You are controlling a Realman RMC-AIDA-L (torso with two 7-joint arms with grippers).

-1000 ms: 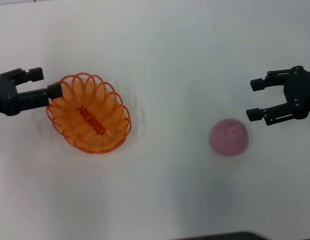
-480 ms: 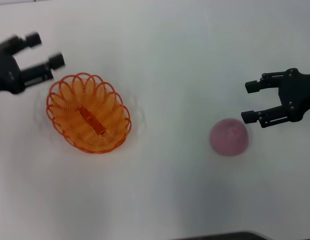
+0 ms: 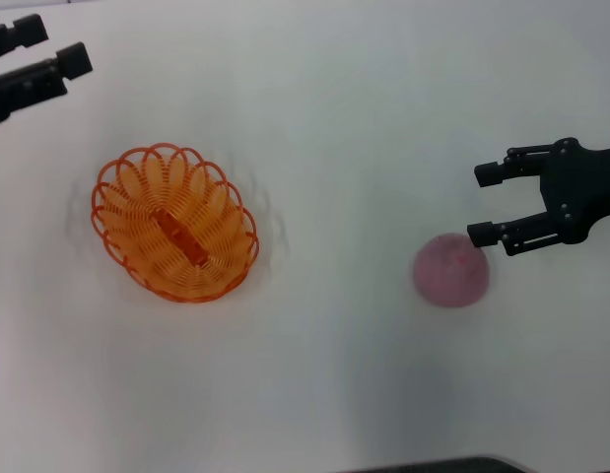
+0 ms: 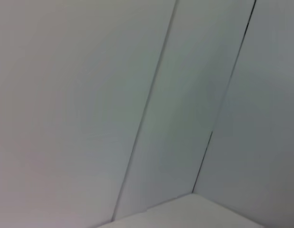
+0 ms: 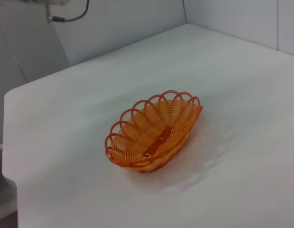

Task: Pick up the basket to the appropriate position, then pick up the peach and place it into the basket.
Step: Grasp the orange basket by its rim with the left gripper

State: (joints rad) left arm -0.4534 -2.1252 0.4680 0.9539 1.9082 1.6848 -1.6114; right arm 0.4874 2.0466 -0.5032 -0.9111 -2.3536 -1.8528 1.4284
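The orange openwork basket (image 3: 174,235) rests on the white table, left of centre in the head view; it also shows in the right wrist view (image 5: 154,132), empty. The dull pink peach (image 3: 450,270) lies on the table at the right. My right gripper (image 3: 487,204) is open, just above and to the right of the peach, its lower fingertip near the peach's top edge. My left gripper (image 3: 48,44) is open and empty at the far left corner, well away from the basket. The left wrist view shows only wall panels and a corner of the white table.
The white table (image 3: 324,118) spreads around both objects. Its far edges and a white wall (image 5: 118,23) with a dark cable (image 5: 71,18) show in the right wrist view. A dark edge (image 3: 433,465) lies at the near side of the table.
My left gripper has moved off the basket's rim and pulled back up and away to the far left corner. My right gripper has moved left toward the peach. The basket stays put.
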